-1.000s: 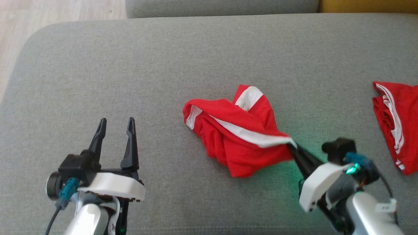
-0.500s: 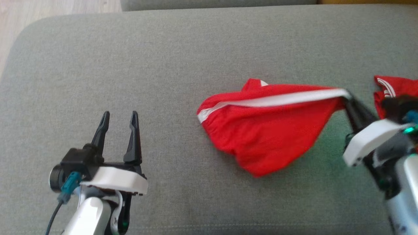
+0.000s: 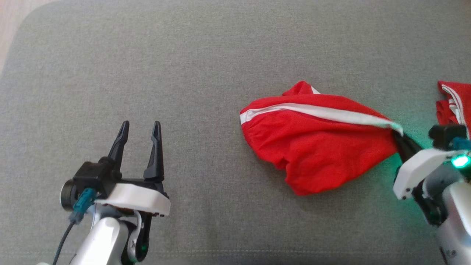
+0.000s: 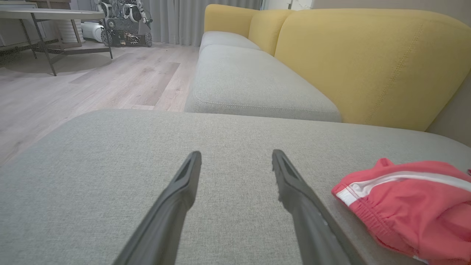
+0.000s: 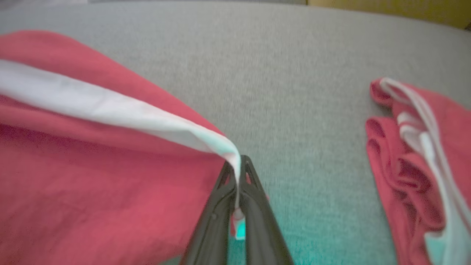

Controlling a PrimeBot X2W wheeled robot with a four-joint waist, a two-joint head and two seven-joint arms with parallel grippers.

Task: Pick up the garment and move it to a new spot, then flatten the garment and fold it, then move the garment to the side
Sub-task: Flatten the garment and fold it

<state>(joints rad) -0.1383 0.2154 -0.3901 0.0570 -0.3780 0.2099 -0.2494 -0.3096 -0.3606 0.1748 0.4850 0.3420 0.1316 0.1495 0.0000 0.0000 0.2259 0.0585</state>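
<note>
The garment is red with a white stripe and lies bunched right of centre on the grey cushion; it also shows as the garment and the garment. My right gripper is shut on its white-striped right corner, and that same right gripper pinches the stripe between its fingertips, holding the corner up. Far to the left my left gripper hovers well above bare cushion. The left gripper stands open with nothing between its fingers.
A second red and white garment lies at the cushion's right edge, close to my right gripper; it also appears as the second garment. A yellow sofa back and another grey seat lie beyond. Wooden floor is left.
My right gripper pulled the garment's striped corner to the right, stretching the cloth out, then lowered it a little. The head camera tilted down. The left gripper stayed put.
</note>
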